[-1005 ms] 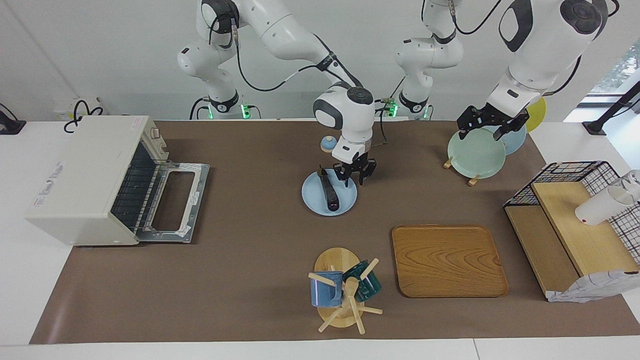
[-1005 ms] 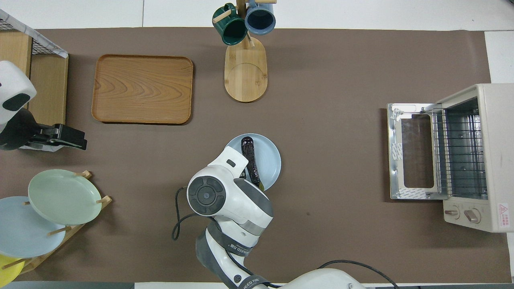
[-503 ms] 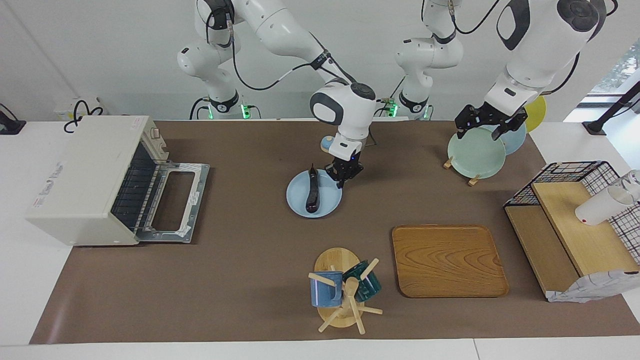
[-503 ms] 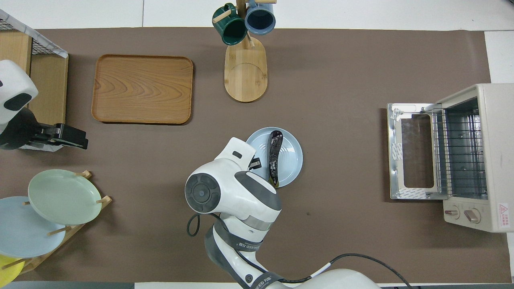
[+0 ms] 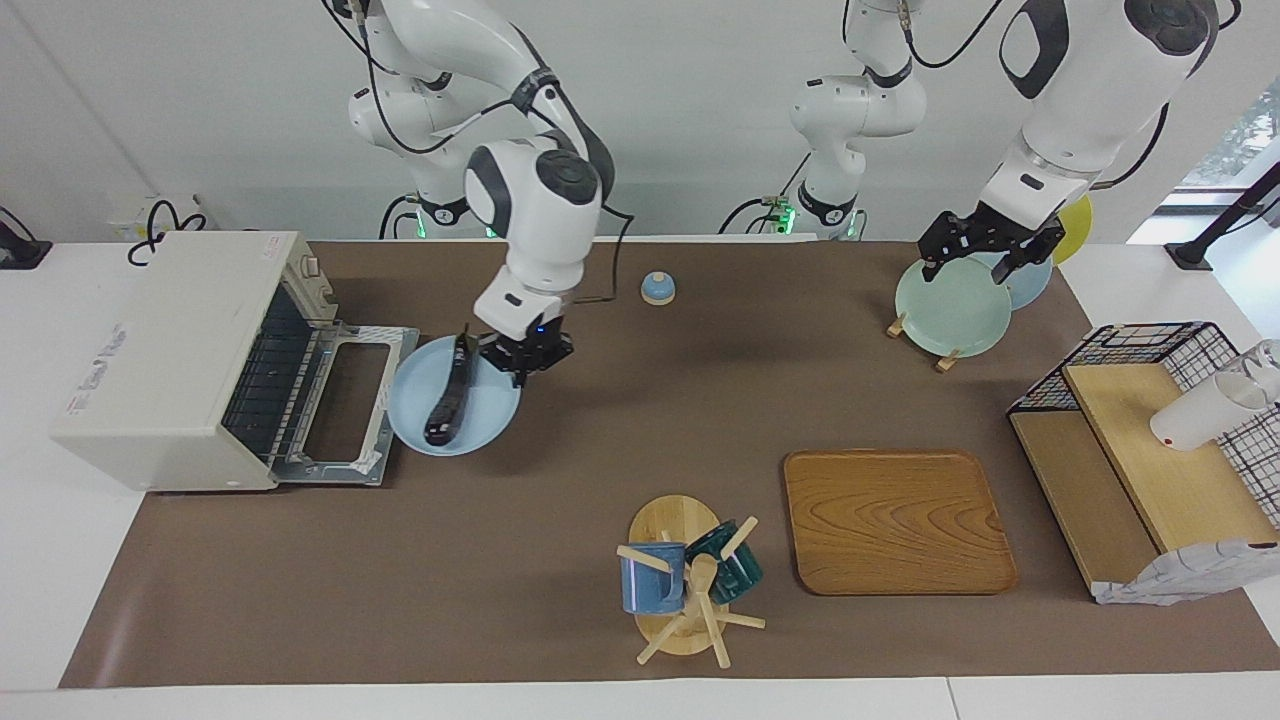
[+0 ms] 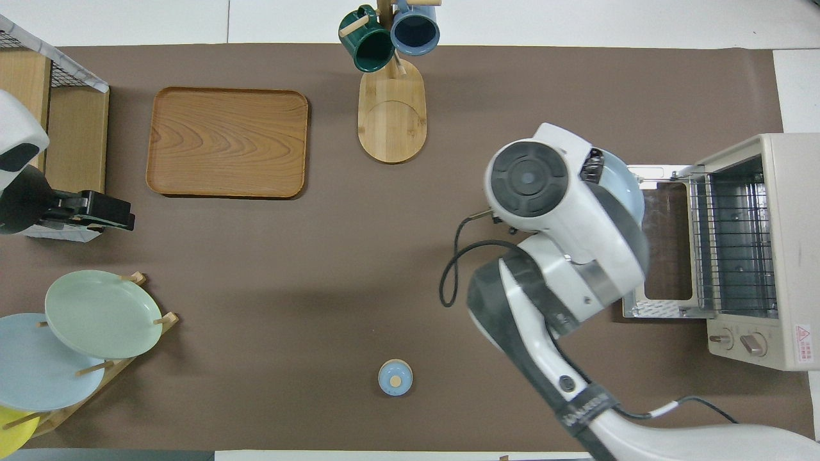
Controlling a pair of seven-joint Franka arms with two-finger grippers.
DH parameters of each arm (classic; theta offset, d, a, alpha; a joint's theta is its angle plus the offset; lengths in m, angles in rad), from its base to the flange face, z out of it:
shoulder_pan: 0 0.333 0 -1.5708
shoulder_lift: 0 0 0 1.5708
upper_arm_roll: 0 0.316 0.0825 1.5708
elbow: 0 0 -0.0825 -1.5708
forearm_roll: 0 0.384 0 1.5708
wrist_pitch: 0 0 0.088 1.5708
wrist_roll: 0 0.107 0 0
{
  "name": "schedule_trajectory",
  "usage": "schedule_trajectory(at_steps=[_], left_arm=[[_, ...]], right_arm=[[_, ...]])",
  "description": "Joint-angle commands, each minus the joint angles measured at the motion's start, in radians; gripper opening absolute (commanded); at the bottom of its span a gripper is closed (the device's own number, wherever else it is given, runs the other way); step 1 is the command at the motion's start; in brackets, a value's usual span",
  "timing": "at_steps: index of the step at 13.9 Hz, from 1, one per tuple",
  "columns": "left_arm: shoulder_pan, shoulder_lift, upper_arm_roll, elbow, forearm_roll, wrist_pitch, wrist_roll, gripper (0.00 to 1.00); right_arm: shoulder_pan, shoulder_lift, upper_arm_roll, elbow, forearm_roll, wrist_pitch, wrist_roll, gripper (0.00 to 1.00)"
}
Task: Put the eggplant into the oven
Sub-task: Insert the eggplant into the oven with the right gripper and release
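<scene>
Purple-black and glossy, the eggplant (image 5: 446, 396) lies lengthwise on a pale blue plate (image 5: 480, 412), its stem end toward the robots. The right gripper (image 5: 524, 356) grips that plate by its rim, fingers closed on the edge, and holds it up in the air just in front of the oven (image 5: 170, 356), at the edge of the oven's lowered door (image 5: 345, 405). The oven is cream-white, stands at the right arm's end of the table, and its wire rack (image 6: 730, 246) shows inside the open cavity. In the overhead view the right arm's wrist covers most of the plate, with only a sliver of blue rim (image 6: 624, 186) showing, and the eggplant is hidden there except for one end.

The left gripper (image 5: 985, 247) waits beside the plate rack, near the wooden shelves; its fingers stand apart with nothing between them.

Elsewhere on the brown mat (image 5: 500, 560): a small blue lidded knob-shaped item (image 5: 657, 288) close to the robots, a wooden tray (image 5: 895, 520), a mug tree (image 5: 685, 590) with a blue mug (image 5: 650, 580) and a dark green mug (image 5: 735, 565), and a wire basket with wooden shelves (image 5: 1150, 440) at the left arm's end
</scene>
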Motion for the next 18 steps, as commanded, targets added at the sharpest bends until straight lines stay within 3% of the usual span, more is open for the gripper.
schedule_trajectory(at_steps=[1, 4, 6, 11, 12, 14, 15, 17, 18], left_arm=[[0.001, -0.016, -0.001, -0.008, 0.014, 0.013, 0.009, 1.0], [0.003, -0.016, -0.001, -0.01, 0.014, 0.011, 0.009, 1.0], [0.001, -0.016, -0.001, -0.01, 0.014, 0.011, 0.01, 1.0], [0.001, -0.016, -0.001, -0.01, 0.014, 0.013, 0.009, 1.0], [0.001, -0.016, -0.001, -0.01, 0.014, 0.013, 0.009, 1.0], [0.001, -0.016, -0.001, -0.01, 0.014, 0.011, 0.009, 1.0], [0.003, -0.016, -0.001, -0.01, 0.014, 0.013, 0.01, 1.0], [0.001, -0.016, -0.001, -0.01, 0.014, 0.011, 0.009, 1.0], [0.001, -0.016, -0.001, -0.01, 0.014, 0.011, 0.009, 1.0]], right_arm=[[-0.168, -0.105, 0.019, -0.147, -0.002, 0.01, -0.165, 0.0], [-0.358, -0.107, 0.019, -0.178, 0.051, 0.023, -0.384, 0.0], [-0.424, -0.117, 0.019, -0.217, 0.062, 0.066, -0.435, 0.0], [-0.463, -0.15, 0.017, -0.337, 0.064, 0.203, -0.428, 0.01], [-0.46, -0.15, 0.019, -0.337, 0.064, 0.201, -0.428, 0.17], [-0.46, -0.148, 0.019, -0.33, 0.064, 0.185, -0.432, 0.37], [-0.451, -0.148, 0.02, -0.311, 0.064, 0.157, -0.435, 0.4], [-0.429, -0.13, 0.028, -0.252, 0.106, 0.119, -0.432, 0.39], [-0.397, -0.119, 0.028, -0.241, 0.149, 0.129, -0.426, 0.32]])
